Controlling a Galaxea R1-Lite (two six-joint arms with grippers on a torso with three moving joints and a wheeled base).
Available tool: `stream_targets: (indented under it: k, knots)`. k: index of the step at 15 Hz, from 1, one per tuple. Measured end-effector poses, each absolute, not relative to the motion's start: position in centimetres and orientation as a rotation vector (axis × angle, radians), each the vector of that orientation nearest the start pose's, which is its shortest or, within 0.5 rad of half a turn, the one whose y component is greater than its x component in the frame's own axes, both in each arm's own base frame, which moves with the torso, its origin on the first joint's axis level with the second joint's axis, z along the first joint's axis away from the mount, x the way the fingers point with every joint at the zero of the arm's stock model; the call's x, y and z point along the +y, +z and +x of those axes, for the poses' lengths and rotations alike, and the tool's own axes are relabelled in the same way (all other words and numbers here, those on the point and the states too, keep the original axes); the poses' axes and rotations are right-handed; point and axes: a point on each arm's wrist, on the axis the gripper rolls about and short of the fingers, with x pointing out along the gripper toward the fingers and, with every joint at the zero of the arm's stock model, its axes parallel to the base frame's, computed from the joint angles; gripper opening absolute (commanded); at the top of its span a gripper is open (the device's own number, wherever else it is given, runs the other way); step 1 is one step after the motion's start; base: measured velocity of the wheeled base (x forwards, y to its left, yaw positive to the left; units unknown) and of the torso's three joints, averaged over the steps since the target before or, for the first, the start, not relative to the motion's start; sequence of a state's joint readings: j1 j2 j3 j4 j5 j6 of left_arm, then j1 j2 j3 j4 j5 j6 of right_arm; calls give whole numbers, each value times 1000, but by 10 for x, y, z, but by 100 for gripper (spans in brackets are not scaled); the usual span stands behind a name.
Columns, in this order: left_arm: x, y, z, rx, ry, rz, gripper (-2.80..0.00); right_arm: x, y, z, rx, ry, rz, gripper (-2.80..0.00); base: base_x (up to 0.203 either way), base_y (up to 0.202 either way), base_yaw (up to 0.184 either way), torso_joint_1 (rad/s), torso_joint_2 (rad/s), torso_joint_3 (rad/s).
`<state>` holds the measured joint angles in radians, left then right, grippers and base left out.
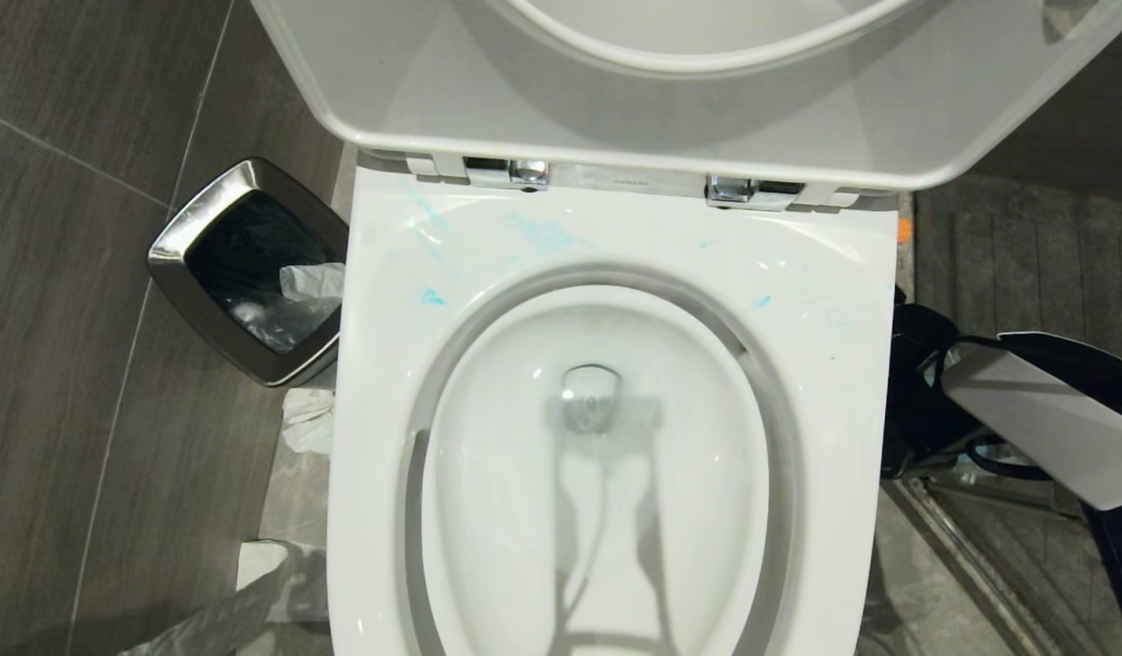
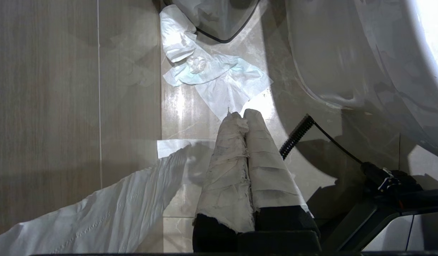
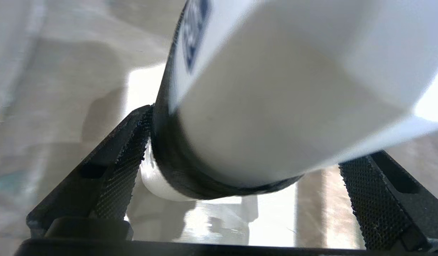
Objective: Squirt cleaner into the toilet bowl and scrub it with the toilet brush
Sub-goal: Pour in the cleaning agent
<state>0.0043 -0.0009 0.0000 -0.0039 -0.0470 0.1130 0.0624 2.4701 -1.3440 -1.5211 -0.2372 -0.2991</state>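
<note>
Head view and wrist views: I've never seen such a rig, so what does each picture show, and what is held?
This is a two-armed robot. The head camera looks down on the toilet bowl, lid raised, with blue streaks on its rim, a steel-rimmed bin to its left and the right arm at the right. The left wrist camera looks past the left gripper, shut and empty, at crumpled paper on the floor. The right wrist camera shows the right gripper open around a white object with a dark band, too close to identify.
</note>
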Motion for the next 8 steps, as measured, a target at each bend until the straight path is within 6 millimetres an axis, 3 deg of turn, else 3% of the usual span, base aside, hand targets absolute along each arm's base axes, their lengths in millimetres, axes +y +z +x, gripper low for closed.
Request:
stream_targets:
  k: [8]
  knots:
    - [-1, 76, -23, -8, -43, 113, -280, 21, 102, 473, -370, -228, -240, 0, 0, 0, 0, 0, 0, 0]
